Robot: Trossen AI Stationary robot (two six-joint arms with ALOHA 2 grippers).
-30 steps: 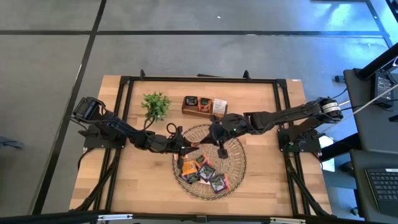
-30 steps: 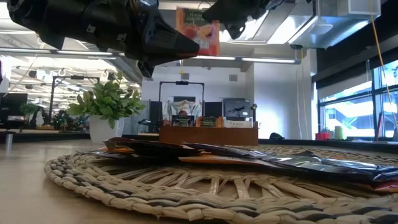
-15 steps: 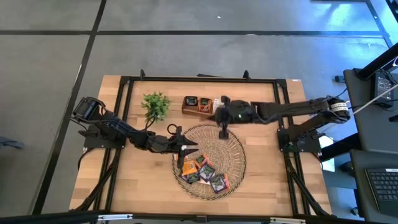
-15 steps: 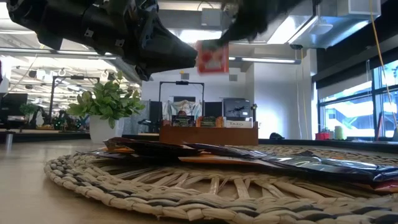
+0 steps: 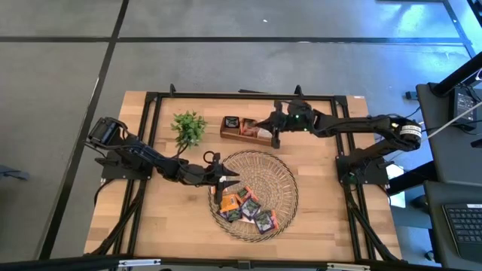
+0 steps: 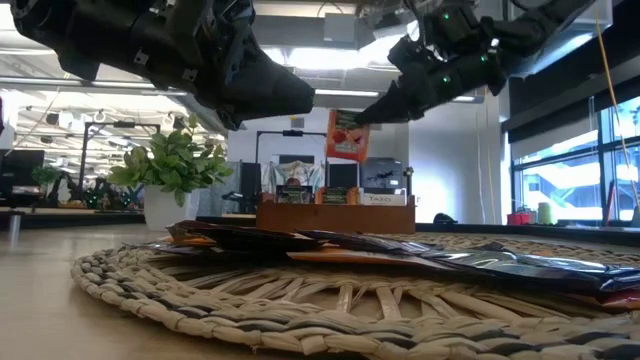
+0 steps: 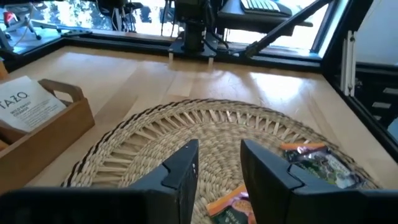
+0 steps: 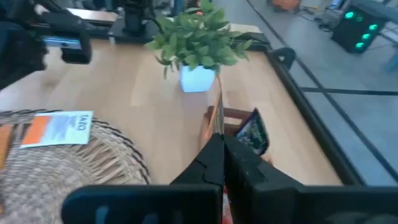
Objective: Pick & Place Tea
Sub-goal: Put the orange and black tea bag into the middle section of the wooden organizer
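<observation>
Several small tea sachets (image 5: pixel 245 207) in orange and dark wrappers lie flat on the round woven tray (image 5: pixel 290 181). My right gripper (image 5: pixel 265 128) is over the brown wooden box (image 5: pixel 239 126), shut on an orange sachet (image 6: pixel 347 135). The box holds a dark sachet (image 8: pixel 252 134) and a white one (image 7: pixel 25 106). My left gripper (image 7: pixel 217 168) is open and empty, hovering over the tray's left part (image 5: pixel 222 181). Sachets (image 7: pixel 317 162) lie just past its fingers. My right gripper pinches the orange sachet by its top edge (image 6: pixel 355 116) between its two fingers. The fingers (image 6: pixel 385 105) slant down from the table's right side. The sachet hangs upright below them, clear of the box; the right wrist view shows it edge-on (image 8: pixel 217 115).
A small green plant in a white pot (image 5: pixel 188 126) stands left of the wooden box. A white and orange sachet (image 8: pixel 59 127) lies on the tray's left part. A black frame (image 5: pixel 154 98) runs round the table's edges. Bare wood (image 5: pixel 173 218) shows at the near left.
My right gripper has carried the orange sachet from above the tray's middle toward the table's far edge, and now holds it over the wooden box. The sachet has stayed hanging below the fingers. My left gripper has kept still.
</observation>
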